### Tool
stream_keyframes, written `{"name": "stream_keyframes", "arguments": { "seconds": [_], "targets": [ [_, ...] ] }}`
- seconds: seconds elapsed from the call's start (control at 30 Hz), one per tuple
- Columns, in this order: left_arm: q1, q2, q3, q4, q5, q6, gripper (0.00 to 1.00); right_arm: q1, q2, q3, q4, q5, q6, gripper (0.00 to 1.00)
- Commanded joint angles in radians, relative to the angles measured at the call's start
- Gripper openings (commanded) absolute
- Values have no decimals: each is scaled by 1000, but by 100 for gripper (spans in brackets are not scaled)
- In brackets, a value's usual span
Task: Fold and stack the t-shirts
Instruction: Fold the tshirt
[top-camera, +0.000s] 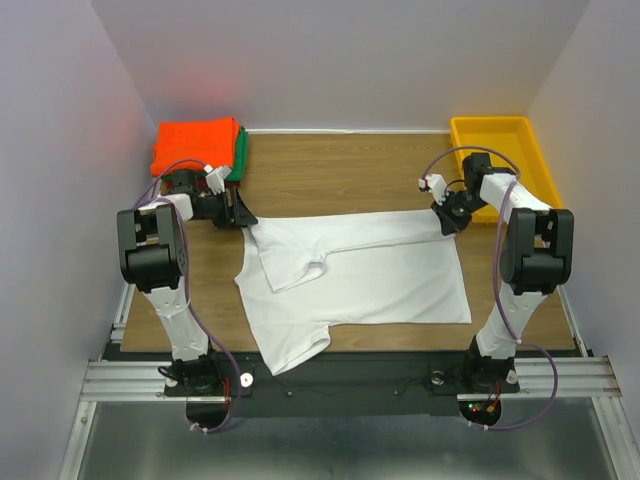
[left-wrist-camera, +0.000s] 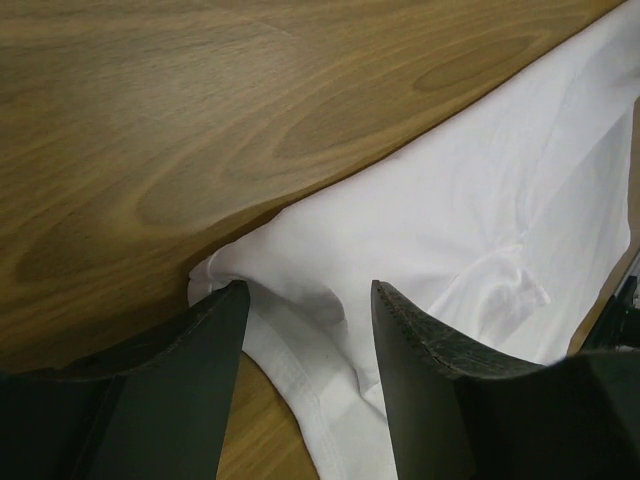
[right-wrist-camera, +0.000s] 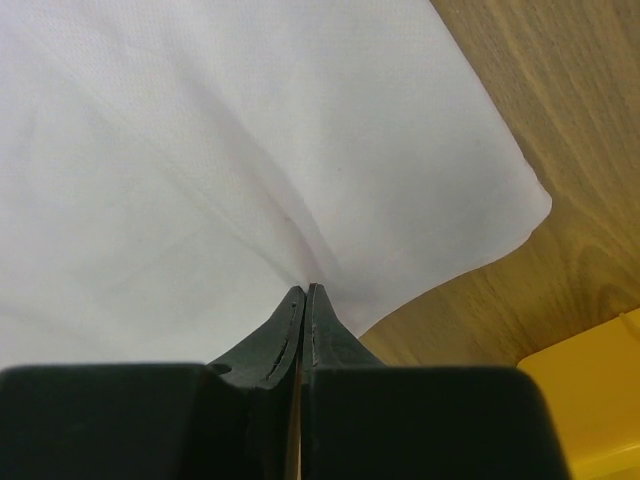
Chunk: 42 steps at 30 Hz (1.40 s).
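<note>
A white t-shirt (top-camera: 370, 280) lies spread on the wooden table, its top part folded down over the body. My left gripper (top-camera: 243, 217) is open at the shirt's far left corner, jaws either side of a raised fold of white cloth (left-wrist-camera: 330, 290). My right gripper (top-camera: 445, 225) is shut on the shirt's far right corner; in the right wrist view creases in the cloth (right-wrist-camera: 250, 150) run to its closed tips (right-wrist-camera: 305, 290). A folded orange shirt (top-camera: 195, 145) lies on a green one (top-camera: 241, 150) at the back left. No dark red shirt shows.
A yellow plastic tray (top-camera: 490, 121) stands at the back right, just behind my right gripper, and its corner shows in the right wrist view (right-wrist-camera: 590, 400). Bare wooden table (top-camera: 340, 170) lies between the stack and the tray. White walls enclose the table.
</note>
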Motion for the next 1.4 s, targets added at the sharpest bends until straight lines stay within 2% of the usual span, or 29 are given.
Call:
{"name": "stream_keyframes", "arguments": {
  "seconds": [0.0, 0.27, 0.5, 0.7, 0.83, 1.0, 1.2, 1.37],
  "targets": [
    [55, 16, -26, 38, -63, -43, 64, 5, -89, -36, -7, 12, -41, 1],
    [72, 8, -32, 38, -91, -49, 64, 5, -124, -93, -4, 9, -59, 1],
    [73, -10, -20, 30, -43, -35, 64, 34, -87, -98, 1, -60, -10, 4],
    [72, -146, -21, -23, -20, 46, 63, 49, -64, -78, 1, -61, 22, 6],
    [52, -263, -37, -155, -86, 177, 59, 49, -41, -62, 7, -48, 37, 5],
    [38, -360, -119, -197, -146, 231, 59, 49, -12, -39, 7, -50, 58, 4],
    [-29, -337, -199, -189, -189, 224, 59, 49, 3, -22, 8, -45, 70, 2],
    [-66, -250, -170, -184, -188, 198, 59, 49, 2, -15, 8, -39, 73, 1]
  ]
}}
